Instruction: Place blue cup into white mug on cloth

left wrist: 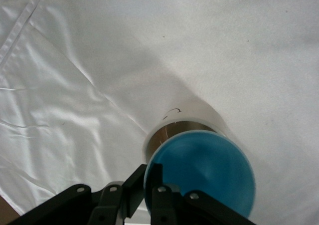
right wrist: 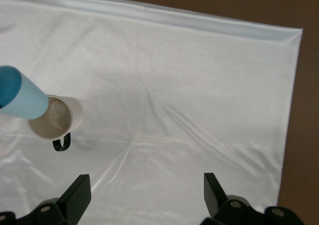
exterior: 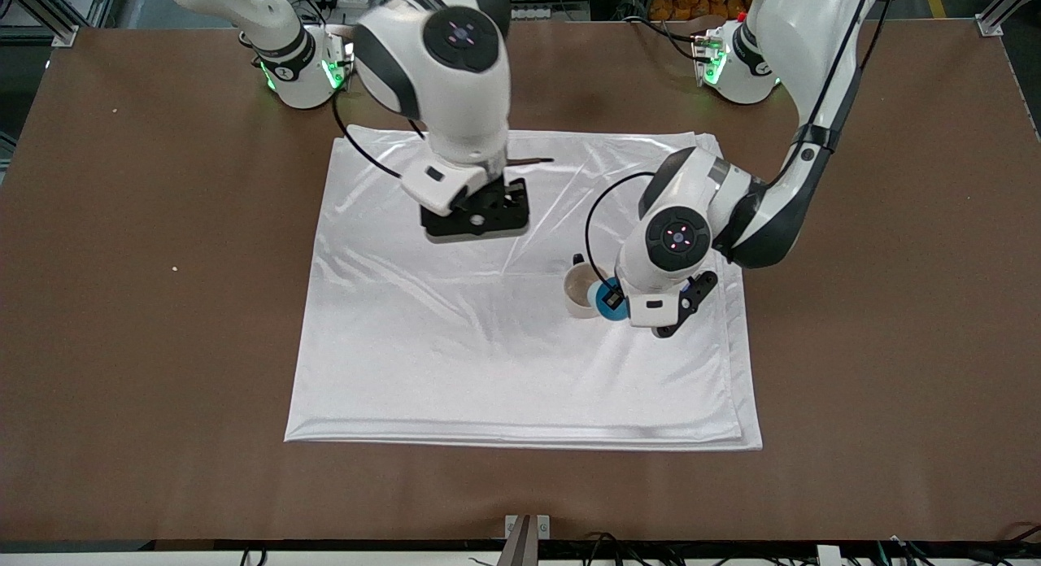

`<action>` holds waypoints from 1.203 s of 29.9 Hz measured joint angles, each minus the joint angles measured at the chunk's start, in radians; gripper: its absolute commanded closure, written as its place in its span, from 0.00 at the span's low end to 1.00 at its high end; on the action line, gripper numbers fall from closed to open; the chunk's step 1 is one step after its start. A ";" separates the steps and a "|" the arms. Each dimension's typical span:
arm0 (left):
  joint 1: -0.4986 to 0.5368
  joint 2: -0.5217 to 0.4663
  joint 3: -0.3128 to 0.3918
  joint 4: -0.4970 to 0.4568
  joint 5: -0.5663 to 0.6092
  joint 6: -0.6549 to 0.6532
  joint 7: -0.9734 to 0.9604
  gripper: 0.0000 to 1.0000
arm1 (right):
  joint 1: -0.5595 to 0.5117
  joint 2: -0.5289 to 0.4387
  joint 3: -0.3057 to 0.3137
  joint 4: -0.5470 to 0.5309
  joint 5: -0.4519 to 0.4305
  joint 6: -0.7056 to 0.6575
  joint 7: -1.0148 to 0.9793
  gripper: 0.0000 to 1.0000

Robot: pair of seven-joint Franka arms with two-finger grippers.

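Observation:
The white mug [exterior: 578, 290] stands on the cloth [exterior: 488, 371], toward the left arm's end, its black handle [right wrist: 61, 144] pointing toward the robots' bases. My left gripper [exterior: 625, 302] is shut on the rim of the blue cup [exterior: 610, 299] and holds it tilted, partly over the mug's mouth. In the left wrist view the blue cup [left wrist: 204, 170] covers most of the mug [left wrist: 167, 131]. In the right wrist view the cup's base [right wrist: 22, 98] overlaps the mug's rim [right wrist: 55, 117]. My right gripper [exterior: 480, 216] is open and empty over the cloth [right wrist: 174, 75], nearer the bases.
The cloth lies on a brown table [exterior: 878, 322] with bare table on every side. A thin dark part of the right arm juts out over the cloth beside the right gripper. The right arm's wrist hangs over the cloth's edge nearest the bases.

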 measured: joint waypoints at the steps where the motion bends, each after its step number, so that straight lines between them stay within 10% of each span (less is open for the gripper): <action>1: 0.000 0.004 0.000 0.000 0.000 0.003 -0.001 1.00 | -0.019 -0.014 0.000 -0.014 0.002 0.000 -0.026 0.00; 11: 0.000 0.037 0.004 0.000 0.000 0.025 -0.003 1.00 | -0.119 -0.079 -0.056 -0.091 0.087 0.005 -0.187 0.00; 12: 0.000 0.039 0.004 0.000 0.000 0.027 -0.003 0.86 | -0.126 -0.081 -0.061 -0.095 0.092 0.007 -0.201 0.00; 15: 0.001 0.046 0.005 0.000 0.000 0.030 -0.002 0.00 | -0.146 -0.084 -0.075 -0.106 0.100 0.014 -0.233 0.00; 36: 0.015 0.032 0.019 0.012 0.077 0.038 0.071 0.00 | -0.213 -0.089 -0.122 -0.196 0.109 0.121 -0.315 0.00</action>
